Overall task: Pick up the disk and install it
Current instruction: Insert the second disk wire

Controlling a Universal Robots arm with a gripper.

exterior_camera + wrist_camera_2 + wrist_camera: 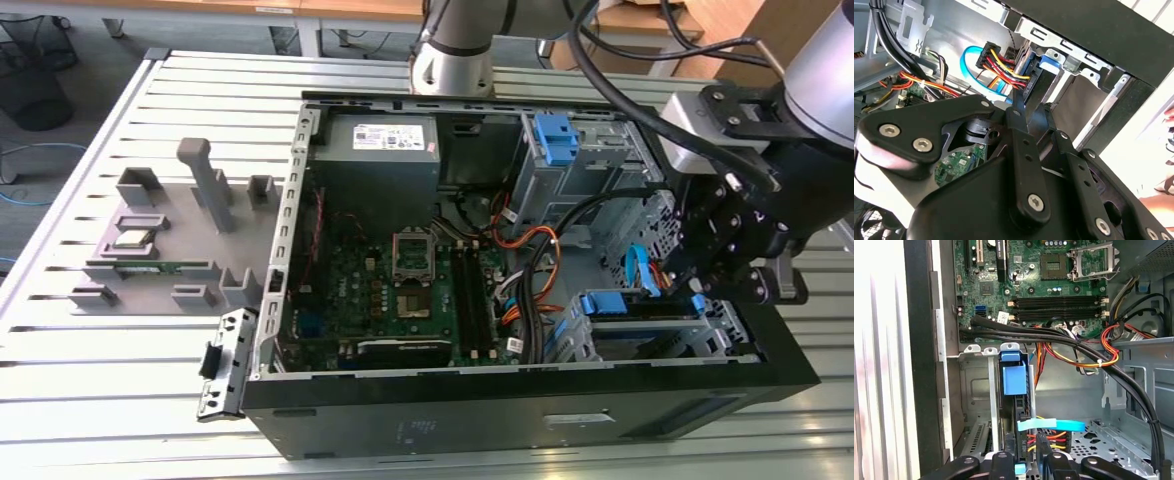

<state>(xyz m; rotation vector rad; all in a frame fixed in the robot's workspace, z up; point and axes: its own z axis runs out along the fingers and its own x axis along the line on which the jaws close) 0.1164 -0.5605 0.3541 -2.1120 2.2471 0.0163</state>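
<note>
One disk [1013, 382] seated in bay, end effector [1026, 452] beside it

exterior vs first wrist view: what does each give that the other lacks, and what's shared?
Exterior view: the grey fixture rack on the slatted table, the power supply with its white label, and the arm's base.

First wrist view: the perforated cage floor and the red-yellow power wires under the light-blue cable.

Shared: motherboard, CPU socket, and the blue bracket in the lower drive cage.
</note>
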